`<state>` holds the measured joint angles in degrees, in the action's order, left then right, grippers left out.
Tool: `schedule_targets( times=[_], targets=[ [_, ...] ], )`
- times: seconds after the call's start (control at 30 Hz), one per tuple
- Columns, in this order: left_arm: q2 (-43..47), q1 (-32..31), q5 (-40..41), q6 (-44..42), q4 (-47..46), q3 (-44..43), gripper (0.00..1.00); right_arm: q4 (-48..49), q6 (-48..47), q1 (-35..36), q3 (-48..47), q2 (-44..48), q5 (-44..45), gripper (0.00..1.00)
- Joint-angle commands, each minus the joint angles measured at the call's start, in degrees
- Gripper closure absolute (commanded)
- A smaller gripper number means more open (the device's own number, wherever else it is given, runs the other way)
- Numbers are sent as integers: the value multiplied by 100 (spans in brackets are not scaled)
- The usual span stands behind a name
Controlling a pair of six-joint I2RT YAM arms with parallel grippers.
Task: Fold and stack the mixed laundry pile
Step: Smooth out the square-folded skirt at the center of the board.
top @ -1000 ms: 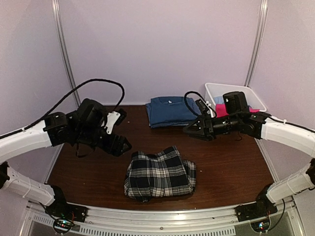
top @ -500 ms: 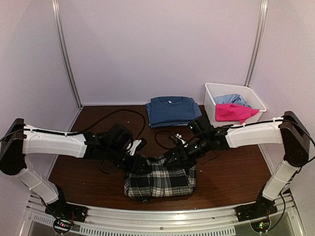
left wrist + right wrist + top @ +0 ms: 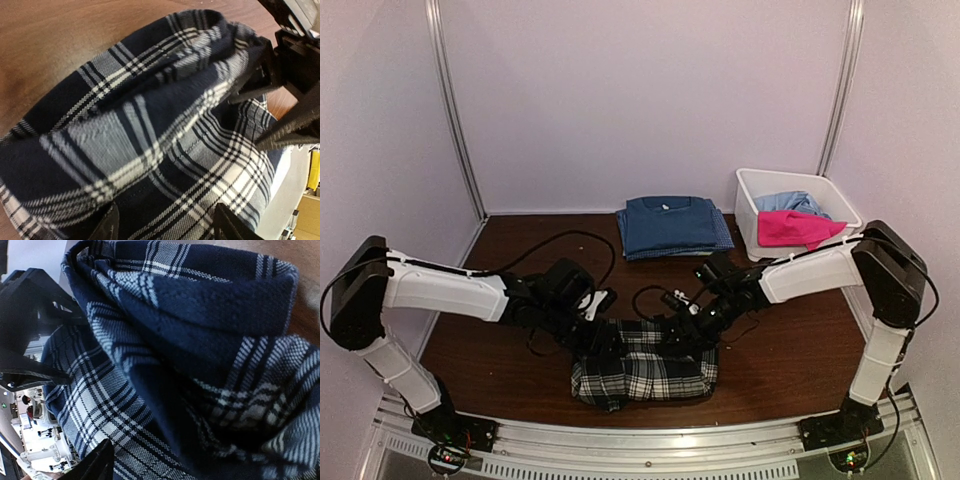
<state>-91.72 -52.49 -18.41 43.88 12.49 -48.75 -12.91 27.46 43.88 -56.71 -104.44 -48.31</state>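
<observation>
Having dropped from mid-air, the left gripper and right gripper now straddle, jaws apart, the far edge of the plaid shirt at the bench's 6 o'clock, likely readying another fold.

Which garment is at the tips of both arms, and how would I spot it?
On the brown table, look front and centre: the plaid shirt lies there, bundled. It alone is dark-and-white checked; the T-shirt behind it is plain blue, and the pink piece and pale blue piece sit in the white bin.
</observation>
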Motion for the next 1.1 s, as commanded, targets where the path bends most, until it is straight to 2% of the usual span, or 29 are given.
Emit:
schedule_targets(
  times=[0.0, 0.1, 0.23, 0.33, 0.43, 0.53, 0.63, 0.7, 0.8, 0.87, 0.93, 1.0, 1.07],
  targets=[
    [635, 81, 163, -556, 684, -338, 33, -960, -394, -46, -481, 532, 792, 28],
    [1001, 77, -135, -735, 762, -460, 33, -1290, -392, -41, -904, 1012, 559, 27],
    [1633, 5, 350, -516, 1175, -249, 32, -1605, -512, 159, -1063, 1585, 568, 27],
    [2370, 38, 471, 433, 813, 671, 27, -1524, -657, 451, -919, 1821, 906, 27],
    [3043, 36, 338, 1639, 198, 1603, 25, -1584, -854, 590, -695, 1580, 1327, 26],
    [3623, 20, 529, 2313, 284, 2052, 23, -1392, -770, 595, -271, 1182, 1398, 29],
    [4220, 14, 806, 2855, 445, 2425, 15, -1062, -581, 583, 249, 887, 1335, 31],
    [4480, 13, 887, 3247, 227, 2721, 12, -903, -535, 538, 487, 675, 1279, 32],
    [4614, -38, 1014, 3644, -139, 3022, 8, -695, -456, 424, 697, 300, 1112, 33],
    [4477, -75, 1116, 3663, -185, 2982, 3, -538, -383, 287, 789, 48, 907, 34],
    [4209, -79, 1134, 3807, -396, 2977, 2, -321, -261, 172, 867, -140, 712, 35],
    [3893, -132, 1110, 4132, -946, 3180, 2, -199, -184, 112, 849, -313, 562, 34],
    [3587, -295, 1230, 4638, -1887, 3496, 2, -137, -119, 51, 796, -491, 499, 34]
  ],
)
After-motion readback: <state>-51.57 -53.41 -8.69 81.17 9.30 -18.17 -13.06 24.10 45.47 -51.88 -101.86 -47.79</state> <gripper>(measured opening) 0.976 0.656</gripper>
